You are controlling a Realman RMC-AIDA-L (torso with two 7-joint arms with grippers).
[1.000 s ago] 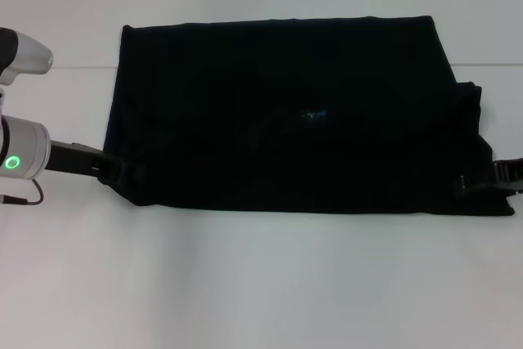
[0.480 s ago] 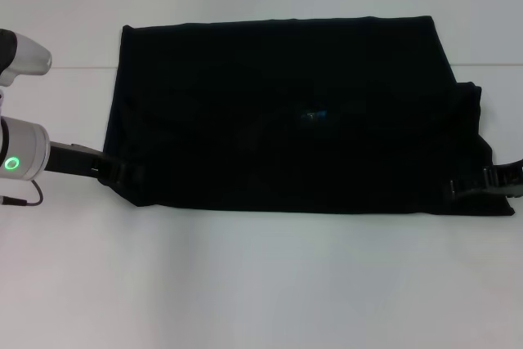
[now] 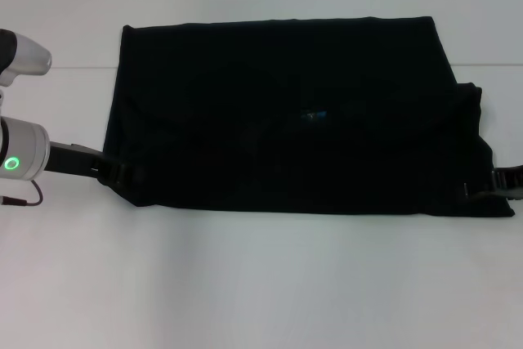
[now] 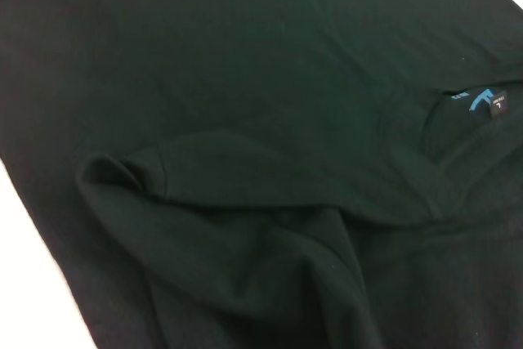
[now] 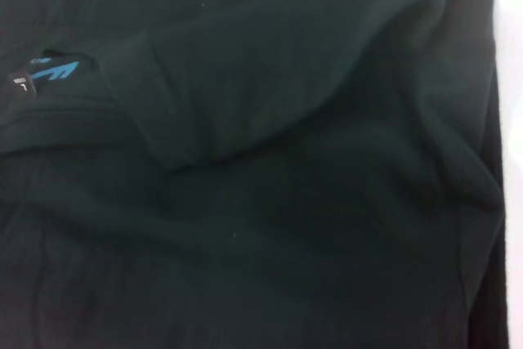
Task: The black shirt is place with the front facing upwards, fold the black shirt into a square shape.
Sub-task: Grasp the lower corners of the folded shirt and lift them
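The black shirt [image 3: 278, 112] lies flat on the white table [image 3: 261, 284] as a wide rectangle with both sleeves folded inward. Its blue neck label [image 3: 315, 114] shows near the middle, and some white lettering is visible. My left gripper [image 3: 122, 175] is at the shirt's lower left corner, against the cloth. My right gripper [image 3: 474, 191] is at the lower right corner, also against the cloth. The left wrist view shows a folded sleeve [image 4: 245, 177] and the label [image 4: 488, 102]. The right wrist view shows the other sleeve [image 5: 270, 79] and the label [image 5: 49, 71].
The left arm's white housing [image 3: 20, 157] with a green light sits at the left edge, over the table. A line across the table [image 3: 73, 67] runs behind the shirt at the back.
My right gripper came down a little at the shirt's lower right edge and is closing. The left gripper and the shirt have hardly moved.
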